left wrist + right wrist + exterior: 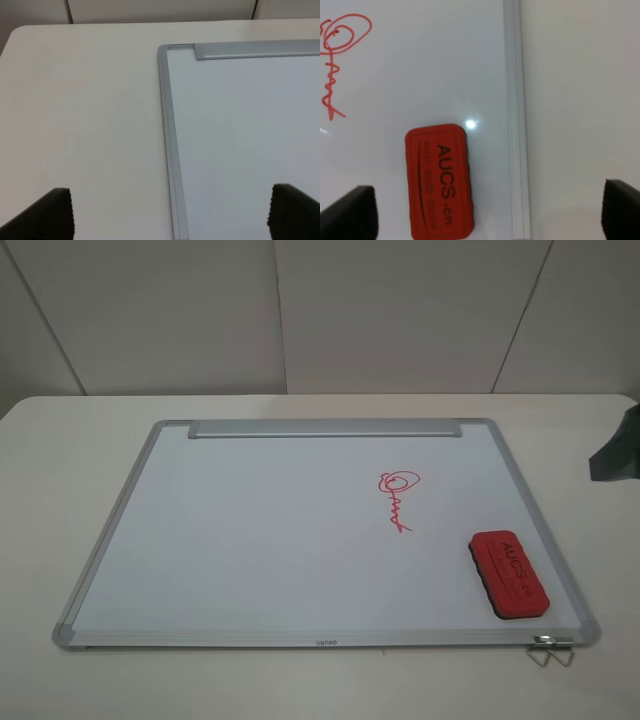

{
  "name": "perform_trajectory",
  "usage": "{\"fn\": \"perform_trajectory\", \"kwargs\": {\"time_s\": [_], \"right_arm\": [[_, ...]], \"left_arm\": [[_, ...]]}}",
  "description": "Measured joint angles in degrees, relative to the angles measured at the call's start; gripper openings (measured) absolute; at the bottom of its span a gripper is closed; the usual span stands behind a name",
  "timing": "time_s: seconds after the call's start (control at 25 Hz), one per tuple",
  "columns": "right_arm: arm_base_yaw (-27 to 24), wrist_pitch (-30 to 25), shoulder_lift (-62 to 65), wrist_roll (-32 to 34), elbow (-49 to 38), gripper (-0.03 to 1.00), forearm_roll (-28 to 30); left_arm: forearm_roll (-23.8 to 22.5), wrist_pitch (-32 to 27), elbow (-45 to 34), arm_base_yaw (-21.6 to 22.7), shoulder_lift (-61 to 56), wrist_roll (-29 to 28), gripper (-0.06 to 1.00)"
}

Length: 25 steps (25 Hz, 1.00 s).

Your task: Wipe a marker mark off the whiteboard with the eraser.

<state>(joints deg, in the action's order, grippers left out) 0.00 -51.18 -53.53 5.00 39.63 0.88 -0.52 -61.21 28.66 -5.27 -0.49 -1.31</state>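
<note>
The whiteboard [250, 540] lies flat on the table, its grey tray strip [325, 428] along the far edge. The red eraser [510, 575] rests on the board's near right corner, lettering up. The marker mark shows in the head and right wrist views. The only drawing on the board is a narrow red looped scribble [397, 496] with a zigzag tail. My right gripper [487, 210] hovers open above the eraser [439, 182], close to the board's right frame. My left gripper [170, 215] is open well short of the board's far left corner [165, 50].
A small metal clip [553, 648] sticks out under the board's near right corner. A dark part of the right arm [620, 445] shows at the right edge. A white table [60, 440] surrounds the board, with white wall panels behind.
</note>
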Motion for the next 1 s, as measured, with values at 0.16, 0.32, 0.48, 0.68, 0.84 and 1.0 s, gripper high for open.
{"fn": "perform_trajectory", "kwargs": {"time_s": [0.16,0.32,0.48,0.68,0.84,1.0], "right_arm": [[-0.3,-4.4,9.9,-1.8,0.0,0.80,-0.3],[-0.3,-6.1,19.6,-2.0,0.0,0.80,-0.9],[-0.3,-6.4,26.8,-2.0,0.0,0.80,-0.9],[-0.3,-6.7,33.1,-2.0,0.0,0.80,-0.9],[-0.3,-6.7,38.1,-2.0,-0.9,0.80,-0.9],[-0.3,-6.7,44.2,-2.0,-5.5,0.80,-0.9]], "left_arm": [[0.0,0.0,0.0,0.0,0.0,0.0,0.77],[0.0,0.0,0.0,0.0,0.0,0.0,0.77],[0.0,0.0,0.0,0.0,0.0,0.0,0.77],[0.0,0.0,0.0,0.0,0.0,0.0,0.77],[0.0,0.0,0.0,0.0,0.0,0.0,0.77],[0.0,0.0,0.0,0.0,0.0,0.0,0.77]]}}
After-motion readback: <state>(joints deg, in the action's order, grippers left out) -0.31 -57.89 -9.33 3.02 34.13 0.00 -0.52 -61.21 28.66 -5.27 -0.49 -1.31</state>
